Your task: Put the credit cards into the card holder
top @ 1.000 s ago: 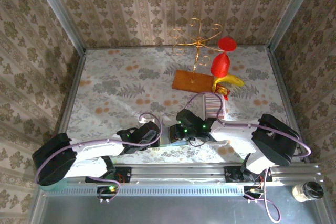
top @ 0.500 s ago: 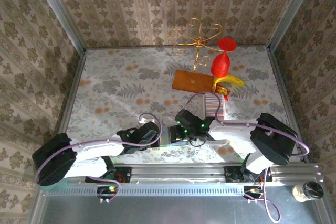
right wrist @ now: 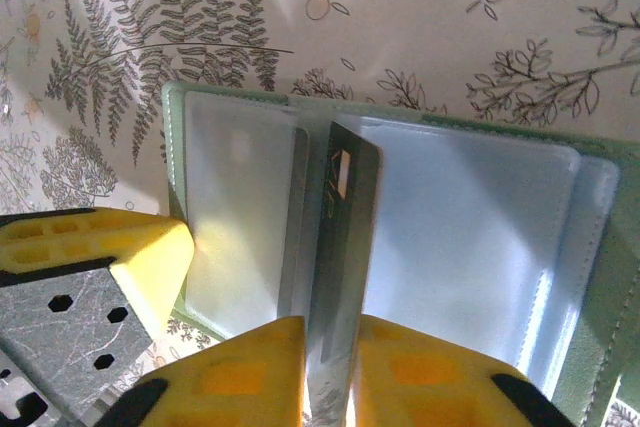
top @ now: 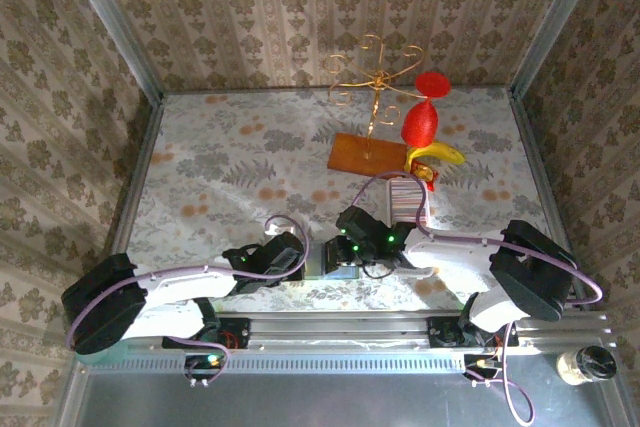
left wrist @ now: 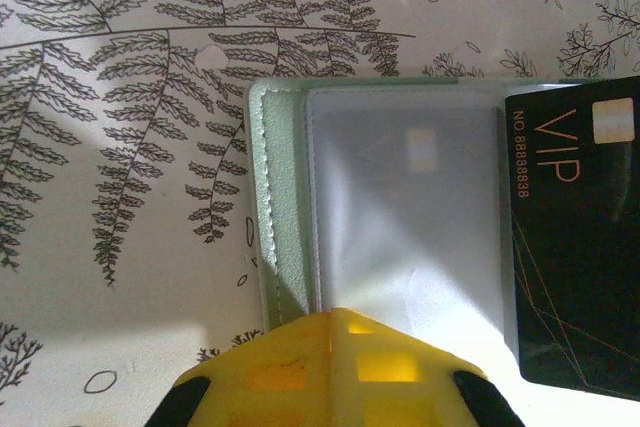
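Right gripper [right wrist: 330, 352] is closing on a credit card [right wrist: 340, 207] upright in the card holder [right wrist: 470, 237]; left gripper [left wrist: 335, 337], clenched, touches it.

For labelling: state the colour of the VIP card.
Black, with orange-gold lettering; the VIP card shows best in the left wrist view.

My overhead camera is looking down from above and behind me, taking in the whole desk [top: 220, 167]. Both wrist cameras are pointing obliquely down at close range, sharing the open card holder [left wrist: 285, 247] between them.
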{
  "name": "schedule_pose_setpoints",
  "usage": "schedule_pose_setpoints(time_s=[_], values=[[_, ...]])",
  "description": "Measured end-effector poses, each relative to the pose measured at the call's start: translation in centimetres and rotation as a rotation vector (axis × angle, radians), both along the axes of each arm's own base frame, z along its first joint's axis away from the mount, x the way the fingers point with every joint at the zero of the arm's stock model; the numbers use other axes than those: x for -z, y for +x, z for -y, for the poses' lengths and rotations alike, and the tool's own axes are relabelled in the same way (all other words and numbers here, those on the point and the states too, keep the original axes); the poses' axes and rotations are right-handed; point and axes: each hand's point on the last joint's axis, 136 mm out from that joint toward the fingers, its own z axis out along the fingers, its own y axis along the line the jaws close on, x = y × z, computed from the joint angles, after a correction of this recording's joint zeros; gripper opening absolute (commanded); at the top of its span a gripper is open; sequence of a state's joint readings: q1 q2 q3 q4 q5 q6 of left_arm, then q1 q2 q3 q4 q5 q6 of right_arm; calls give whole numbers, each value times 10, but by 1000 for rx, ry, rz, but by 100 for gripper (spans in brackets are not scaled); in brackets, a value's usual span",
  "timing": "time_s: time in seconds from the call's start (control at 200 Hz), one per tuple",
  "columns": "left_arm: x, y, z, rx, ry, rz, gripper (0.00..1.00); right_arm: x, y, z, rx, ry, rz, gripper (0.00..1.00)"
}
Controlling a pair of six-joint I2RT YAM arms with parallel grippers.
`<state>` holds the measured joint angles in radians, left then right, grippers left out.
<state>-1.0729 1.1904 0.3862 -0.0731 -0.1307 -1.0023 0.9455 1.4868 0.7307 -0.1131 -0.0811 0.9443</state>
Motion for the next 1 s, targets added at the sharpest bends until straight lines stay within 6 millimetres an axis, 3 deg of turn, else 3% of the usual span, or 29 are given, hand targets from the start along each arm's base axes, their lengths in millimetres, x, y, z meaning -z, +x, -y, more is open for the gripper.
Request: schedule_pose_setpoints(time_s=[0.115, 0.705, 1.0], values=[[0, 0, 0, 0, -1, 1, 0, 1, -1, 2, 5, 1, 1, 0], [0, 0, 1, -5, -7, -1, 0, 3, 0, 7, 133, 175, 30, 0], [0, 0, 1, -11, -8, -4, 0, -20, 8, 3, 159, 256, 84, 0]])
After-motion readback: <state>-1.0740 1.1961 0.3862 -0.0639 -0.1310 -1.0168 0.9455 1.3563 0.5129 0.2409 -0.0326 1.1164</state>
